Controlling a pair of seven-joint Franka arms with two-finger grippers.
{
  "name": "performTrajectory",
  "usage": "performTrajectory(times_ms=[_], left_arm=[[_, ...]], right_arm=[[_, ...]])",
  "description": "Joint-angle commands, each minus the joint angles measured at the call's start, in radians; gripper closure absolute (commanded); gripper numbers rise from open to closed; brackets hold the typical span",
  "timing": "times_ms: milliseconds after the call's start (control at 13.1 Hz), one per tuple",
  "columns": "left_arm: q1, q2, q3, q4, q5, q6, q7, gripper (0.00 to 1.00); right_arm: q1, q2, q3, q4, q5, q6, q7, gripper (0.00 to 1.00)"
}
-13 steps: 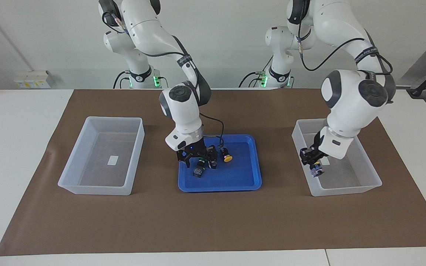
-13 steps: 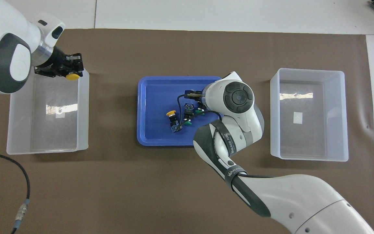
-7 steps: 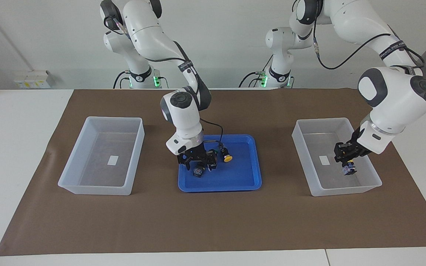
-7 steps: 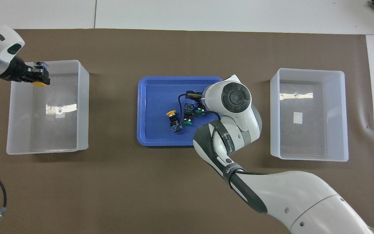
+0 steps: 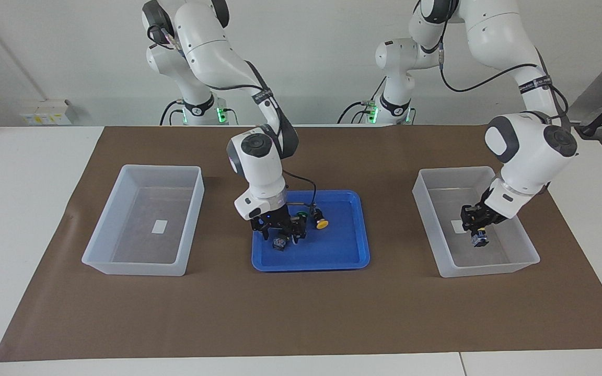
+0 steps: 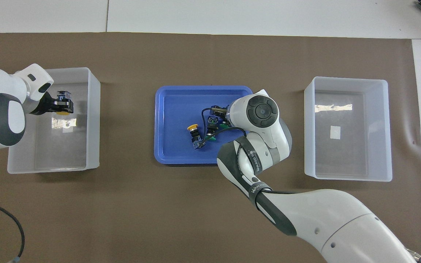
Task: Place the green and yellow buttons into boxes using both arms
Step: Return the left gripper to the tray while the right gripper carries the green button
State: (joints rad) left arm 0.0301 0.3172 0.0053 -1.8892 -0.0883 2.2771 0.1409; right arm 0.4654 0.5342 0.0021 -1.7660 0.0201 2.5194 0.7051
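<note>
Two arms work: left gripper [image 5: 476, 230] clamps a yellow button [image 6: 63, 112] inside its box [image 5: 528, 254], release next; right gripper [image 5: 281, 230], jaw state unclear, over tray [image 5: 350, 258] buttons.

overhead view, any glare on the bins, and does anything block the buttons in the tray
Overhead view: a bright streak of glare lies on the floor of the bin at the right arm's end, a fainter one in the bin at the left arm's end. The right arm's wrist hides part of the green buttons in the blue tray. Facing view: no such streaks; the yellow button is plain.
</note>
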Motion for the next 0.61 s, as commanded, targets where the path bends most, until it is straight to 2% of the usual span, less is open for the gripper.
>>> performTrajectory(times_ms=[0, 76, 152, 305, 534], left_arm=[[-0.022, 0.005, 0.008, -0.085, -0.013, 0.128, 0.019, 1.0], [-0.033, 0.014, 0.008, -0.09, -0.013, 0.146, 0.017, 1.0], [-0.051, 0.023, 0.008, -0.09, -0.013, 0.157, 0.016, 1.0], [-0.061, 0.031, 0.008, -0.097, -0.013, 0.183, 0.014, 1.0], [-0.059, 0.033, 0.01, -0.093, -0.013, 0.179, 0.016, 0.98]], right_arm=[[-0.002, 0.0, 0.002, 0.003, 0.006, -0.007, 0.019, 0.69], [-0.002, 0.0, 0.002, 0.008, 0.006, -0.011, 0.023, 0.95], [-0.004, -0.002, 0.004, 0.013, 0.007, -0.02, 0.024, 1.0], [0.001, -0.017, 0.004, 0.013, 0.021, -0.039, 0.025, 1.0], [-0.027, -0.123, 0.004, 0.011, 0.023, -0.146, 0.019, 1.0]])
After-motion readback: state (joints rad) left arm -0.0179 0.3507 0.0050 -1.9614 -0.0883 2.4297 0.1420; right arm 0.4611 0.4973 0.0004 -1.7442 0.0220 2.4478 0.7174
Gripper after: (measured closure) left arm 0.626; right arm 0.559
